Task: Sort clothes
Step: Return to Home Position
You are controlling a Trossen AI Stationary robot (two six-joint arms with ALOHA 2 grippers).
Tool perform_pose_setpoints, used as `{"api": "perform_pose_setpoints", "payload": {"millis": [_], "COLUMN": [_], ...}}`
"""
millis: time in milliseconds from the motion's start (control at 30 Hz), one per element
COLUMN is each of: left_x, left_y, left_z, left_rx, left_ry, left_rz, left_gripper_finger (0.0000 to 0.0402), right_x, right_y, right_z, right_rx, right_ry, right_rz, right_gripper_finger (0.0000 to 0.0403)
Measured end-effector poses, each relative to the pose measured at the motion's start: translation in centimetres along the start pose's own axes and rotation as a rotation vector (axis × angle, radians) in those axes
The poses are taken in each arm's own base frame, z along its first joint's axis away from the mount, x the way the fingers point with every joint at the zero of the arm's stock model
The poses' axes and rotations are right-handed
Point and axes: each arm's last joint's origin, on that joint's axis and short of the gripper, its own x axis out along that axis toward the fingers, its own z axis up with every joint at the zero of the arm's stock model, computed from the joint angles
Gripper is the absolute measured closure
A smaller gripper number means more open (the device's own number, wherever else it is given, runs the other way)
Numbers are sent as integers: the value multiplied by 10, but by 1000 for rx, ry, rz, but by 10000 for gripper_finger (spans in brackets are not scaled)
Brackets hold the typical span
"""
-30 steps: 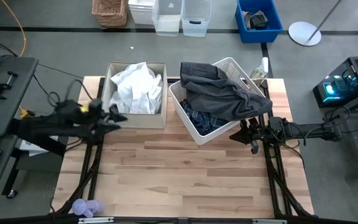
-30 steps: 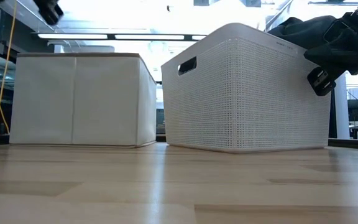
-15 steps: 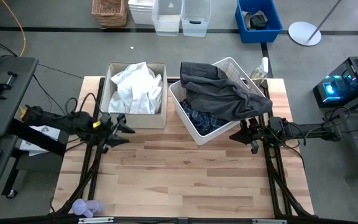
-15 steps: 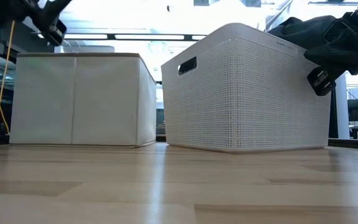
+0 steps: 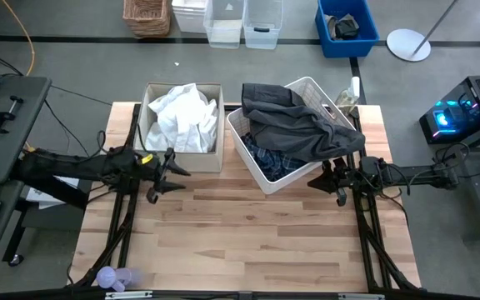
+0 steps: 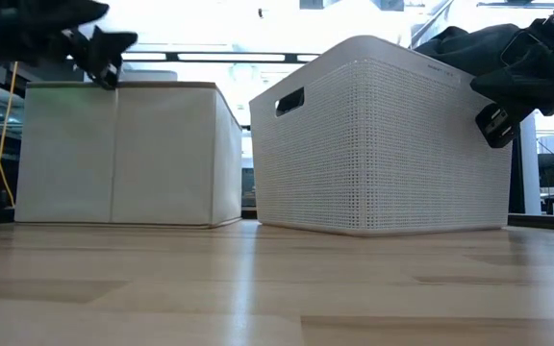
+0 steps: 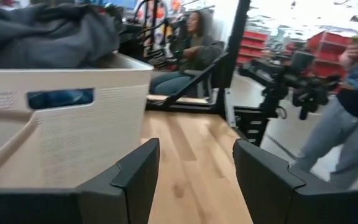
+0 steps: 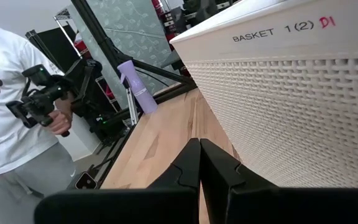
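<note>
Two white garments [image 5: 182, 117] lie heaped in the beige fabric bin [image 5: 150, 133] at the far left. A dark grey garment [image 5: 307, 129] drapes over the white plastic basket [image 5: 252, 162], with blue-white plaid fabric [image 5: 273, 160] under it. No dark green garment shows. My left gripper [image 5: 170, 172] is open and empty, hovering just in front of the bin's near wall; in the left wrist view [image 7: 194, 165] it faces the basket [image 7: 61, 130]. My right gripper [image 5: 327, 181] is shut and empty beside the basket's near right corner; it also shows in the right wrist view [image 8: 199, 163].
A purple bottle [image 5: 113, 278] stands at the table's near left corner. Bare wooden table [image 5: 248, 233] spreads in front of both containers. A person with a camera rig [image 8: 42, 99] stands beyond the table, and other people [image 7: 353, 93] show in the room.
My left gripper has moved toward the table's right edge along the front of the beige bin and has come down to about the level of the bin's rim. My right gripper has kept still.
</note>
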Motion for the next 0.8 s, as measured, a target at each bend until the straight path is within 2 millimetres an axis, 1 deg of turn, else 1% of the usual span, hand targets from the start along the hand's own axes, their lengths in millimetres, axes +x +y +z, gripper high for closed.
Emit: {"api": "perform_pose_setpoints", "payload": {"millis": [100, 200, 333, 467, 633, 733, 800], "left_x": [-1, -4, -10, -14, -14, -14, -15], "left_y": [5, 9, 11, 11, 13, 16, 16], "left_z": [-3, -12, -30, -38, -42, -47, -49], "left_rx": [-11, -54, -129, -166, -152, -113, -94], "left_ry": [21, 16, -17, -78, -48, 0, 26], "left_rz": [38, 68, 72, 59, 131, 198, 209], "left_gripper_finger": [209, 209, 209, 209, 209, 209, 209], "right_x": [0, 0, 0, 0, 0, 0, 0], "right_y": [0, 0, 0, 0, 0, 0, 0], "right_z": [0, 0, 0, 0, 0, 0, 0], "right_rx": [0, 0, 0, 0, 0, 0, 0], "right_ry": [0, 0, 0, 0, 0, 0, 0], "right_rz": [0, 0, 0, 0, 0, 0, 0], "right_gripper_finger": [402, 402, 402, 402, 402, 402, 402]}}
